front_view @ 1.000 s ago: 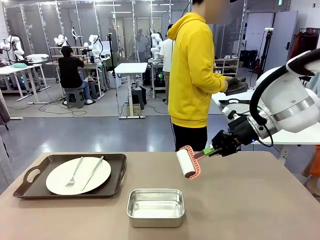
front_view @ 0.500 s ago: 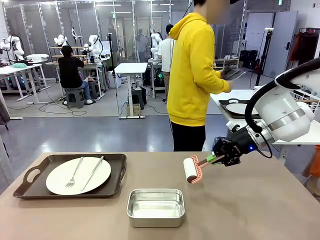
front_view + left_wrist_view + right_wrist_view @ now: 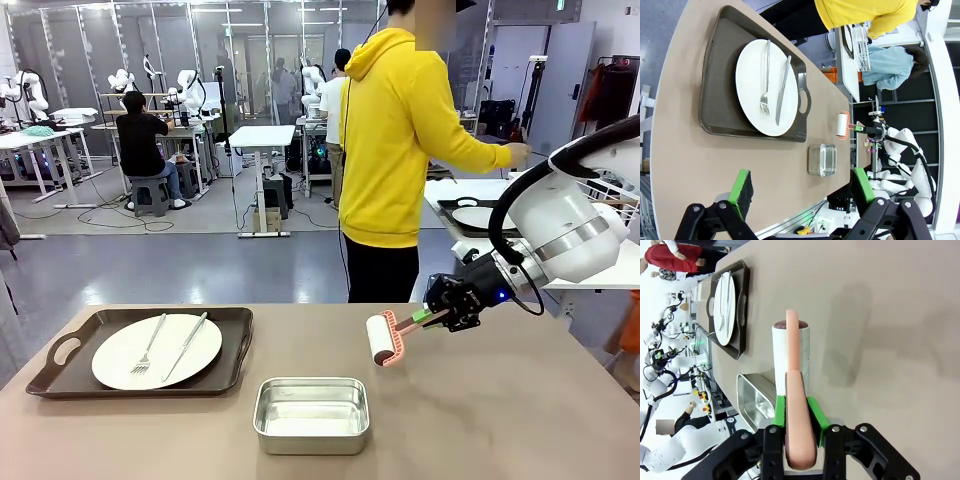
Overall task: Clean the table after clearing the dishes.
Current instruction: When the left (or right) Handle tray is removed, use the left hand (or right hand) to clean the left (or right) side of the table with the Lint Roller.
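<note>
Grips the lint roller (image 3: pixel 380 340) by its pink handle in the right gripper (image 3: pixel 425 320), jaws narrow and clamped. Points the handle left, white roll low over the plain brown counter (image 3: pixel 520 420). Presents the left gripper (image 3: pixel 801 186) jaws wide, empty. At counter left: dark tray (image 3: pixel 60 352), white plate (image 3: pixel 115 365), fork (image 3: pixel 152 343) and knife (image 3: pixel 187 345) lying near-to-far.

Pictured are two trays, near tray (image 3: pixel 70 372) and far tray (image 3: pixel 448 215); two white plates, near plate (image 3: pixel 120 352) and far plate (image 3: pixel 475 216); one fork (image 3: pixel 150 347), one knife (image 3: pixel 184 347), one steel pan (image 3: pixel 311 413), one lint roller (image 3: pixel 380 340).
</note>
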Controlling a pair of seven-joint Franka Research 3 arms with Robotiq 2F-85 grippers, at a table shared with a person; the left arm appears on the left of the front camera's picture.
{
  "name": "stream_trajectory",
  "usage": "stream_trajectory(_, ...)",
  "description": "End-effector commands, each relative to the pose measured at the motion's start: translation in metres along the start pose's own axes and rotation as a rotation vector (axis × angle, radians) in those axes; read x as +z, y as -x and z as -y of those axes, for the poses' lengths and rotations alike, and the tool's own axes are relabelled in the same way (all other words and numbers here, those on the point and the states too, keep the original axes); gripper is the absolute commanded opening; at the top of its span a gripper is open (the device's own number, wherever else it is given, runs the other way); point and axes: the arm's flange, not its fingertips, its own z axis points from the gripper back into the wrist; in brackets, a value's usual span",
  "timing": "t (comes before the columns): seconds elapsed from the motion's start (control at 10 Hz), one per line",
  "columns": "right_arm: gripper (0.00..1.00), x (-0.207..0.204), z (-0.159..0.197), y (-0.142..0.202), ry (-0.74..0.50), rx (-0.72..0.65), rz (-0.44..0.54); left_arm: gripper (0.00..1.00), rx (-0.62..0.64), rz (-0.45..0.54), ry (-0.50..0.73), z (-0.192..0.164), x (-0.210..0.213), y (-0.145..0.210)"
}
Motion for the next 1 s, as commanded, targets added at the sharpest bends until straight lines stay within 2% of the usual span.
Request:
stream_trajectory(0.0,0.22,0.0,0.0,0.0,0.0,-0.004,-0.001,1.0,-0.005,-0.001,0.013,0.002,0.003,0.001)
stream_trajectory(0.1,0.22,-0.002,0.01,-0.007,-0.069,-0.028,-0.036,1.0,-0.005,-0.001,0.013,0.002,0.003,0.001)
stream_trajectory(0.3,0.22,-0.008,0.019,-0.012,-0.091,-0.064,-0.025,1.0,-0.005,-0.001,0.013,0.002,0.003,0.001)
stream_trajectory(0.6,0.22,-0.025,0.029,-0.013,-0.077,-0.091,-0.003,1.0,-0.005,-0.001,0.013,0.002,0.003,0.001)
stream_trajectory(0.9,0.22,-0.043,0.043,-0.007,-0.018,-0.064,0.065,1.0,-0.005,-0.001,0.013,0.002,0.003,0.001)
